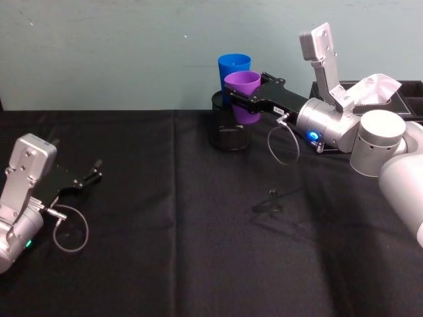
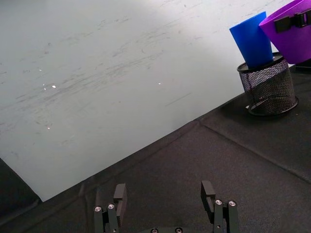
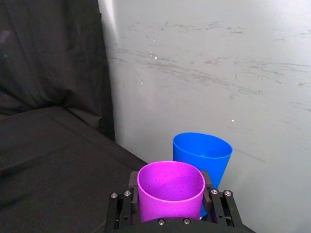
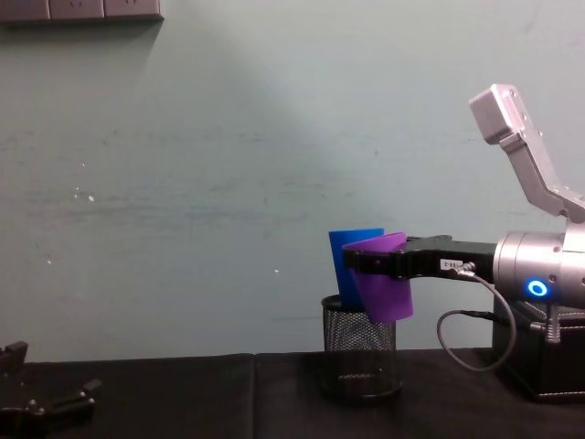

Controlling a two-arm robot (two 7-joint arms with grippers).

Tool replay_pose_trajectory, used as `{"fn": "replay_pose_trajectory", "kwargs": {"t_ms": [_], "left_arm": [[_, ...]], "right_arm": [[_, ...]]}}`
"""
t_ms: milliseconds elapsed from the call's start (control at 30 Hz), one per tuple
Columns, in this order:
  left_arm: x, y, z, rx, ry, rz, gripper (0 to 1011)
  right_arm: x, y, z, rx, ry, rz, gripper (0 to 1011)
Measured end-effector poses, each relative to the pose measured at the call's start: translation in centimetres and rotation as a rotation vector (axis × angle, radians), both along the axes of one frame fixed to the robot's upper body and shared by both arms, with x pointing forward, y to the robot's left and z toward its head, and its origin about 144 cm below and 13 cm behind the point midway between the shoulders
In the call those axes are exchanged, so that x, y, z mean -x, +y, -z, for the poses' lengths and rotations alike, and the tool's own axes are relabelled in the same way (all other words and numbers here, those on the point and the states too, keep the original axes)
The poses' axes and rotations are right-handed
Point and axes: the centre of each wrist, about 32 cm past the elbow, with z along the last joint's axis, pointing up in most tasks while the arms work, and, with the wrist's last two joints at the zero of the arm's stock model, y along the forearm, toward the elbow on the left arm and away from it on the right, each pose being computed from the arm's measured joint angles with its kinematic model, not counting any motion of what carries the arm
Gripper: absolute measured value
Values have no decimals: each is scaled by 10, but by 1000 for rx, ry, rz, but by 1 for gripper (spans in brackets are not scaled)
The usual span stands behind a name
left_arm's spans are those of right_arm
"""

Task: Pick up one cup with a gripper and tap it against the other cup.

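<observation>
R gripper (image 1: 242, 100) pinches purple cup (image 1: 243, 89) betw jaws, aloft over mesh holder (image 1: 228, 135) at far side of table (image 1: 165, 231). Long axis near vertical, mouth up, tipped slightly left, close against blue cup (image 1: 233, 66), mouth-up in holder. L gripper (image 1: 92, 176) parked near left, jaws spread.

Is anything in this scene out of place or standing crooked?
Yes. The blue cup stands in the mesh holder, not on the table, and seems to lean. The right gripper holds the purple cup tilted in the air beside it. The left gripper waits open at the left.
</observation>
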Motion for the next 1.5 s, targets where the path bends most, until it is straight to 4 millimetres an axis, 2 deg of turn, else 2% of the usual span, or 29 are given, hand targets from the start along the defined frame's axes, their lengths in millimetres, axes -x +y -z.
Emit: {"fn": "replay_pose_trajectory", "kwargs": {"t_ms": [467, 967, 1300, 1500], "left_arm": [[0, 0, 0, 0, 0, 0, 1000], [0, 0, 0, 0, 0, 0, 1000], [0, 0, 0, 0, 0, 0, 1000], [0, 0, 0, 0, 0, 0, 1000]], "right_arm": [[10, -5, 0, -10, -7, -26, 726], [52, -10, 3, -49, -17, -96, 726], [80, -22, 17, -68, -39, -190, 724], [90, -32, 35, -57, -33, -258, 724]]}}
